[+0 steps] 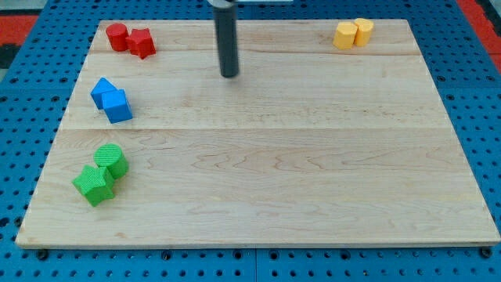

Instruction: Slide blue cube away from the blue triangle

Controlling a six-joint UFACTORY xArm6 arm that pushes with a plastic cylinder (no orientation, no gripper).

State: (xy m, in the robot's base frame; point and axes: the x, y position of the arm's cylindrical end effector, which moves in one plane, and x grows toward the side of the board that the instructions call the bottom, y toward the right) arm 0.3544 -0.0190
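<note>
The blue cube [118, 106] sits at the view's left on the wooden board [258, 164], touching the blue triangle [102, 89], which lies just above and to its left. My tip [228, 75] stands on the board at the view's top centre, well to the right of both blue blocks and slightly higher than them. It touches no block.
A red cylinder [117, 36] and a red star-shaped block [142, 42] sit together at the top left. Two yellow blocks [345, 35] [363, 30] sit together at the top right. A green cylinder [111, 160] and a green star-shaped block [94, 185] sit at the bottom left.
</note>
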